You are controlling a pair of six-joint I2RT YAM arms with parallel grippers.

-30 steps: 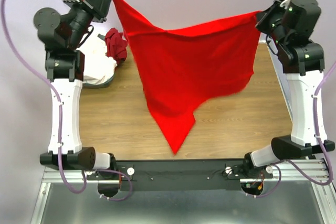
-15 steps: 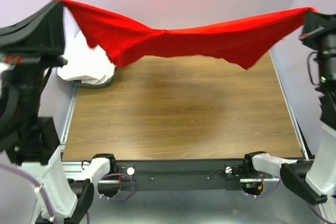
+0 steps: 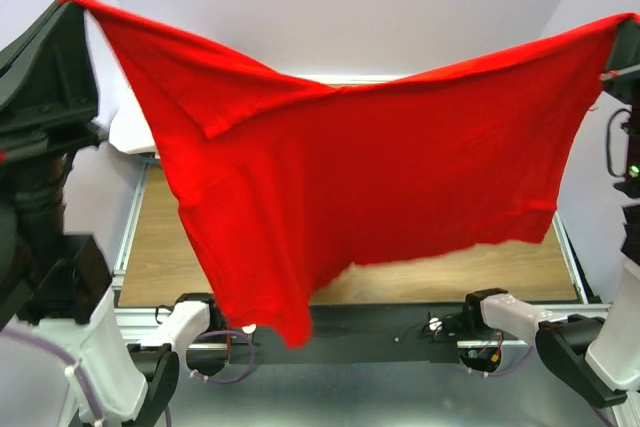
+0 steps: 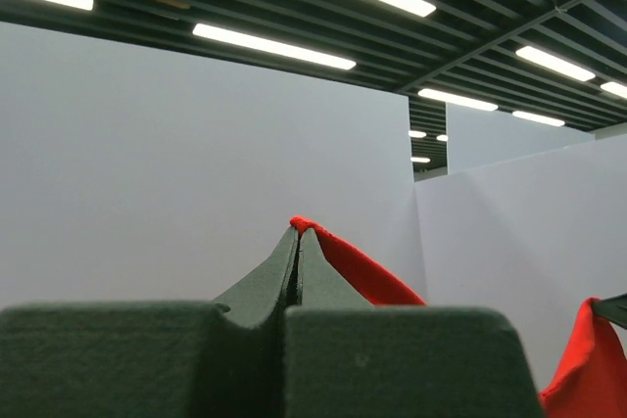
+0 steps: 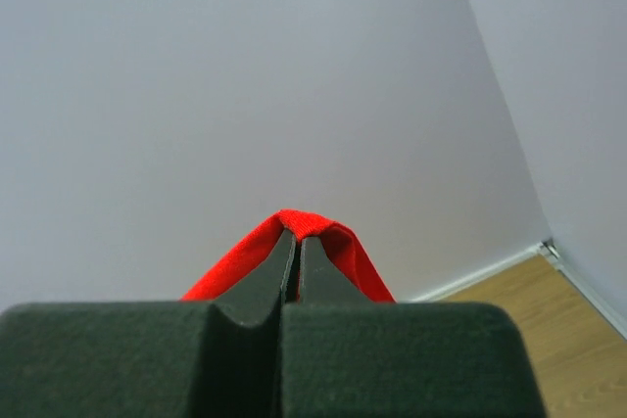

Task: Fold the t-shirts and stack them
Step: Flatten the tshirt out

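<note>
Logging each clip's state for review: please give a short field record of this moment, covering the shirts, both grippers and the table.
red shirt: held up in the air, spread wide between the two grippers; lower edge uneven, hanging lowest on the left
left gripper: shut on one top corner of the red shirt
right gripper: shut on the other top corner
table: wood top, mostly hidden behind the red shirt
white shirt: only a small part shows, at the far left
folding: not yet begun on the red shirt
</note>
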